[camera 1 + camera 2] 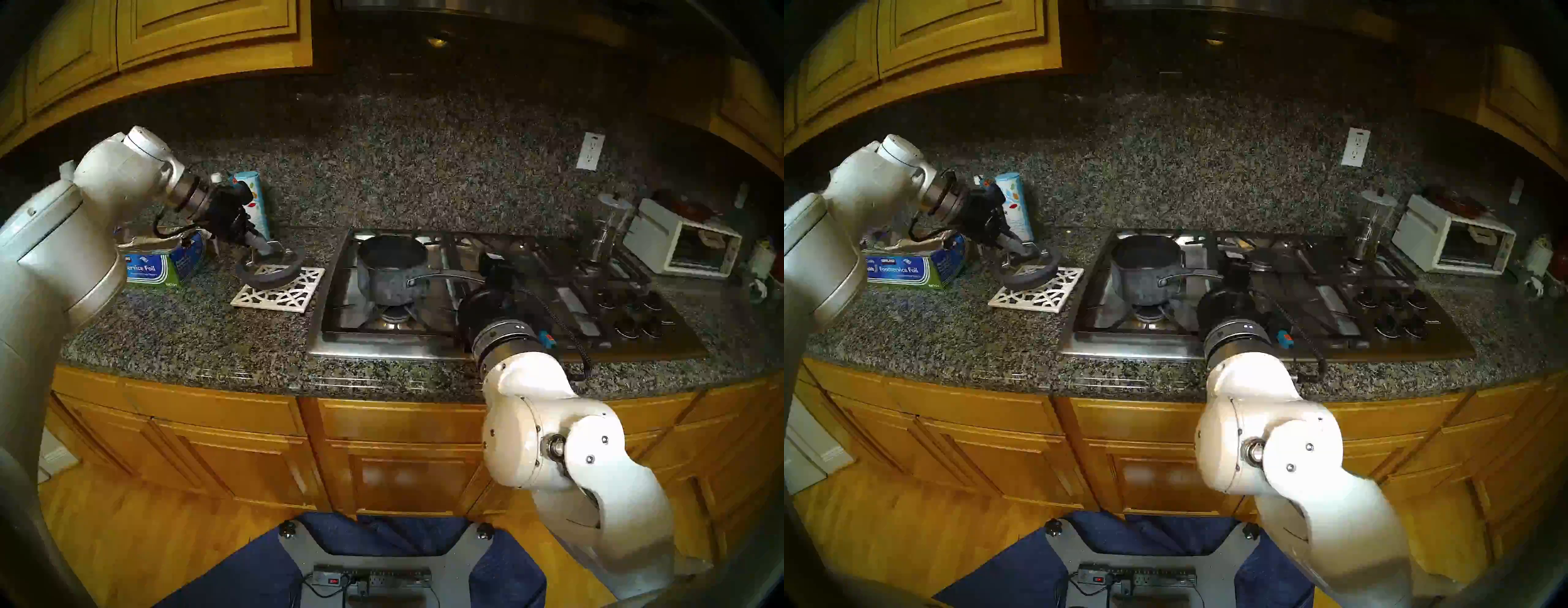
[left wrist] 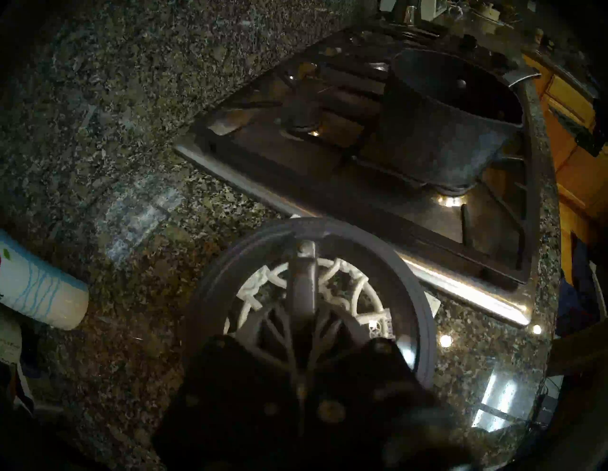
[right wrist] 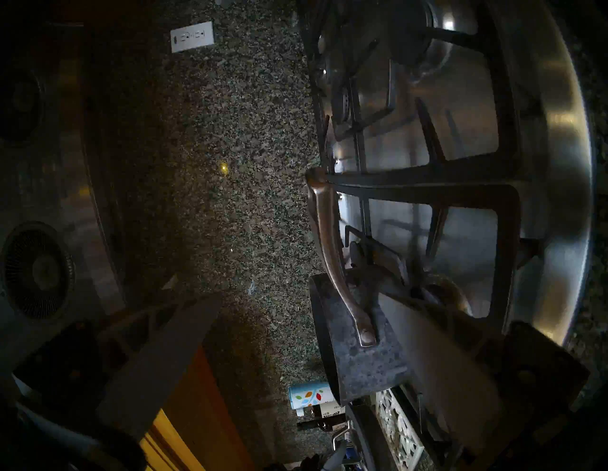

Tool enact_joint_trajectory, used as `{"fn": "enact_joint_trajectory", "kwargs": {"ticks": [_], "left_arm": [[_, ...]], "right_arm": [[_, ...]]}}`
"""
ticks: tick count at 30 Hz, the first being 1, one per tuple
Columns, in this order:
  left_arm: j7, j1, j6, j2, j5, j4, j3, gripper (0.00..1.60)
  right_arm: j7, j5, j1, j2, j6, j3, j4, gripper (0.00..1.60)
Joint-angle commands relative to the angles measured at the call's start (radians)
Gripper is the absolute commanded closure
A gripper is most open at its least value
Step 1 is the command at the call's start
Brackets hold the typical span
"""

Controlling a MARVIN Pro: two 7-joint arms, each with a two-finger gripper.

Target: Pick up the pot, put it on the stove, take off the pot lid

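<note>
my left gripper (image 1: 259, 248) grips the pot lid (image 1: 271, 271) tilted over the trivet (image 1: 280, 288); right gripper (image 3: 296, 378) open near the pot (image 1: 392, 271) on the stove (image 1: 551, 297).

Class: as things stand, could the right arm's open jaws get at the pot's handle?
Probably yes: the pot sits uncovered on the stove, its handle pointing toward the right gripper, with nothing between them.

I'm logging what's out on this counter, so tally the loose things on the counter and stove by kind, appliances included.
Pot: 1
Pot lid: 1
Trivet: 1
Foil box: 1
Printed canister: 1
Bottle: at least 1
Blender: 1
Toaster oven: 1
Total: at least 8; small items at the far right are too blurred to count.
</note>
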Motion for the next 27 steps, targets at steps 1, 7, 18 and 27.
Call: {"fn": "enact_joint_trajectory", "kwargs": {"ticks": [1,7,18,27], "left_arm": [[-0.010,-0.038,-0.016,0.004,-0.009,-0.006,-0.013,1.60],[-0.018,-0.022,-0.029,0.006,-0.007,-0.009,-0.014,1.60],[0.005,-0.008,-0.048,0.002,-0.006,-0.011,-0.019,1.60],[0.030,-0.004,-0.059,-0.005,-0.003,-0.015,-0.022,1.60]], "right_arm": [[0.015,-0.017,0.018,0.000,0.001,0.004,-0.028,0.00],[0.015,-0.018,0.018,0.000,0.000,0.004,-0.028,0.00],[0.015,-0.017,0.018,-0.001,0.001,0.004,-0.028,0.00],[0.015,-0.017,0.018,-0.001,0.001,0.004,-0.028,0.00]]}}
